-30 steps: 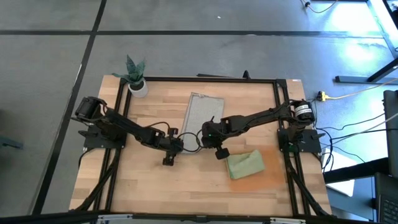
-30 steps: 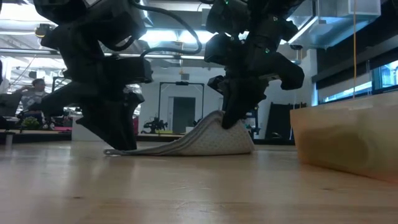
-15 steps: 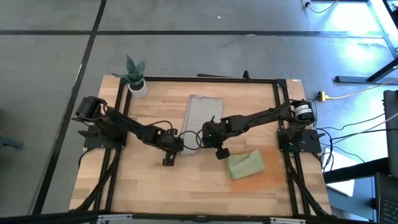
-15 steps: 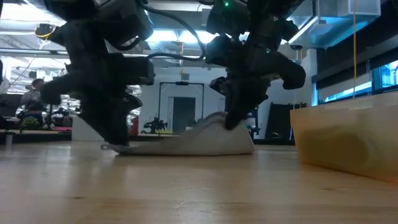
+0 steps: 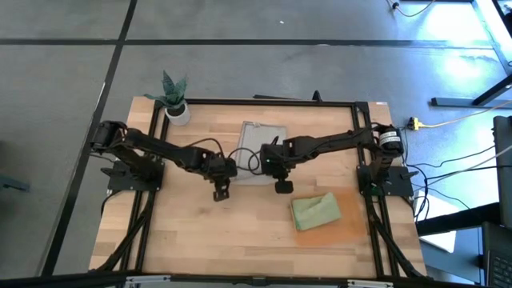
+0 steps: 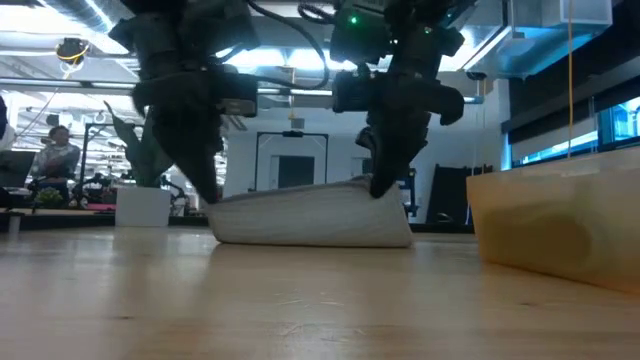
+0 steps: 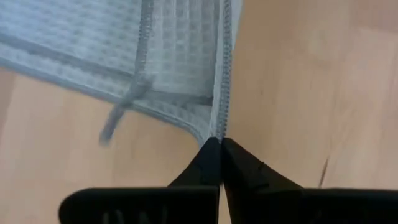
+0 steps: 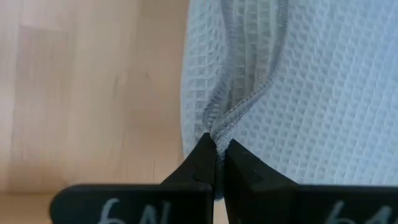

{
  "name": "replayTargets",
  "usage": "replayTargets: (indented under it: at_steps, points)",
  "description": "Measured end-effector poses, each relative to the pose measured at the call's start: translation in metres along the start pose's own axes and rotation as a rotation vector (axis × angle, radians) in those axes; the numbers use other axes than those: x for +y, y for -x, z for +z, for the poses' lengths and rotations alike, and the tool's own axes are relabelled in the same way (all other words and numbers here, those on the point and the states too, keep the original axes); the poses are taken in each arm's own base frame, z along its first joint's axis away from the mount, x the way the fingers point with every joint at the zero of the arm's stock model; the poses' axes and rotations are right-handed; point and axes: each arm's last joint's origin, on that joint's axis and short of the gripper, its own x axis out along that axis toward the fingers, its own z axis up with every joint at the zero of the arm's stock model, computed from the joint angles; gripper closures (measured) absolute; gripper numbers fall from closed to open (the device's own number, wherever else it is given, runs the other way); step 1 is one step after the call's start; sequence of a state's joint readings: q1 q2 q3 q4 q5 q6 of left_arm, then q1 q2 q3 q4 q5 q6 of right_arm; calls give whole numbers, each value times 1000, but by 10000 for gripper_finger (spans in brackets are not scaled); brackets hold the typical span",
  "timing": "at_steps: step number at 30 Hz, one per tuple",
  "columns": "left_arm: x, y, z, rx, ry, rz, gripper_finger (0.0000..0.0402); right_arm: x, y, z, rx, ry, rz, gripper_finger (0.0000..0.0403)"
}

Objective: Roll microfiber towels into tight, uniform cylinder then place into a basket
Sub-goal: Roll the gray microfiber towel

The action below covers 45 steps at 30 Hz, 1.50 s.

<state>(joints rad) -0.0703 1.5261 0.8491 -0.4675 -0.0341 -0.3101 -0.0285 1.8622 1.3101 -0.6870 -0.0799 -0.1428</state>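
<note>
Two grippers clamp the near edge of the grey towel (image 5: 262,152) at table centre. Left gripper (image 7: 220,144): fingers together on the towel's corner at its 7 o'clock. Right gripper (image 8: 217,148): fingers together on the bunched hem at its 5 o'clock. In the low view, that edge is raised off the table (image 5: 200,224). Green towel (image 5: 314,210): bundled, lying in the basket (image 5: 346,226), at 4 o'clock from the grey towel

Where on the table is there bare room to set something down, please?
Free: the near strip in front of both grippers, left of the basket, and the stretch right of the grey towel. Crowded: the middle, where the left gripper and right gripper pinch that towel.
</note>
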Motion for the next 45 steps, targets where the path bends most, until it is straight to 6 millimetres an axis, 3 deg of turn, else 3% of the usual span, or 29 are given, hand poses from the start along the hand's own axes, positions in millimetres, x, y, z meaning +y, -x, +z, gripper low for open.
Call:
replayTargets:
  at_steps: [11,19,27,36,45]
  points:
    - [30,0,14,-60,99,85,401,-14,1,-6,38,-133,-10,392]
    - [35,-5,18,-84,116,91,401,-19,2,-8,44,-171,-13,387]
    - [34,-6,25,-148,44,91,372,-19,2,-8,49,-172,-22,327]
    - [36,-5,28,-187,50,150,322,-24,2,-13,101,-220,-194,236]
    - [36,18,24,-207,83,145,325,-22,21,-3,122,-318,-120,216]
